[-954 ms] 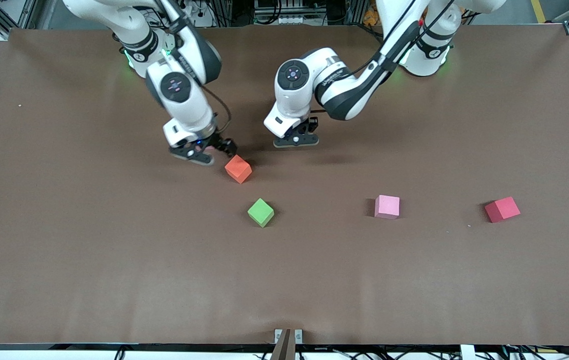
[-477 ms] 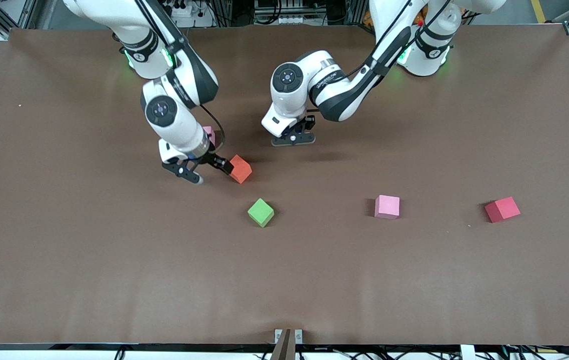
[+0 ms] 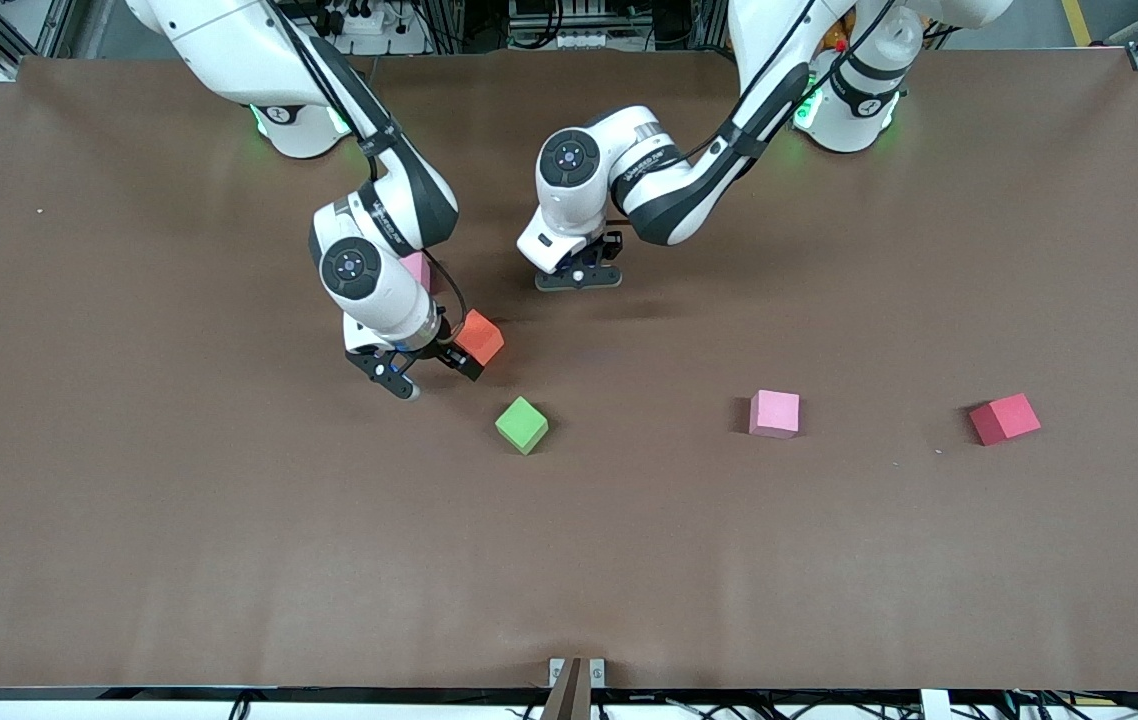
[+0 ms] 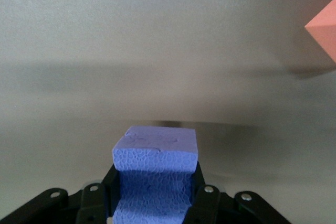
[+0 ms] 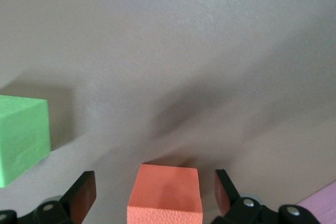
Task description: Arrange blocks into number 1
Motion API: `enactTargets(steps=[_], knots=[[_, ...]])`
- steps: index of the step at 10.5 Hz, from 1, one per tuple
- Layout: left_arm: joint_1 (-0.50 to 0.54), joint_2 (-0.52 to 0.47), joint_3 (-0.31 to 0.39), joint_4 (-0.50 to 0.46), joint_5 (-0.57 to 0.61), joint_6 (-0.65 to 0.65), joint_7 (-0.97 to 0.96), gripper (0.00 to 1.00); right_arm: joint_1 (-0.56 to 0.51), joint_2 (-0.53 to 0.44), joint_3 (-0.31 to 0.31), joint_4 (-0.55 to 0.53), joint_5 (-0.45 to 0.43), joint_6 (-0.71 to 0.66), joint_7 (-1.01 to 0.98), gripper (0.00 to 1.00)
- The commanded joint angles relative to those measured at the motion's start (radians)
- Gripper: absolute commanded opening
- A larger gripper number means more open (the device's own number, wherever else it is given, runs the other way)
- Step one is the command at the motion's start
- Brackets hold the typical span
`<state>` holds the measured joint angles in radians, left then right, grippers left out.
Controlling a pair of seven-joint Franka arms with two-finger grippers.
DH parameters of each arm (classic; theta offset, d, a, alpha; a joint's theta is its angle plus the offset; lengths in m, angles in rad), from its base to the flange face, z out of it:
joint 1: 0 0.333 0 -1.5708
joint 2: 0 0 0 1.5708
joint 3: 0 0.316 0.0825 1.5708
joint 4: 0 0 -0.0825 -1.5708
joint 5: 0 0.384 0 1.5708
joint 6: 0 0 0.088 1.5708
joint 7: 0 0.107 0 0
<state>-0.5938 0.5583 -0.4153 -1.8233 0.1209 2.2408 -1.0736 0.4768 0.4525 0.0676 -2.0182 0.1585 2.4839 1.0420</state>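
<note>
While the right gripper sits low with its fingers spread either side of the orange block (not closed on it), the left gripper is clamped on a purple block over the table toward the robots' edge. Green block: mid-table, nearer the front camera than the orange one. Pink block and red block: toward the left arm's end. Another pink block shows partly beside the right arm.
</note>
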Motion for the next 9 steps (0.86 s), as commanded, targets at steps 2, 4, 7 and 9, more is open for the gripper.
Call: enactTargets(steps=[2,4,7,9], knots=[[-0.009,0.012,0.004,0.004,-0.004,0.006,-0.012,0.00,0.029,0.006,0.000,-0.019,0.006,0.007,0.012,1.00],[-0.017,0.017,0.004,0.006,-0.004,0.008,-0.012,0.00,0.036,0.006,0.004,-0.042,0.006,0.015,0.006,1.00],[-0.018,0.041,0.007,0.009,-0.004,0.029,-0.011,0.00,0.063,0.043,0.006,-0.047,0.009,0.061,0.007,0.92],[-0.017,0.046,0.007,0.010,0.016,0.028,0.004,0.17,0.069,0.052,0.006,-0.045,0.010,0.069,0.007,0.90]])
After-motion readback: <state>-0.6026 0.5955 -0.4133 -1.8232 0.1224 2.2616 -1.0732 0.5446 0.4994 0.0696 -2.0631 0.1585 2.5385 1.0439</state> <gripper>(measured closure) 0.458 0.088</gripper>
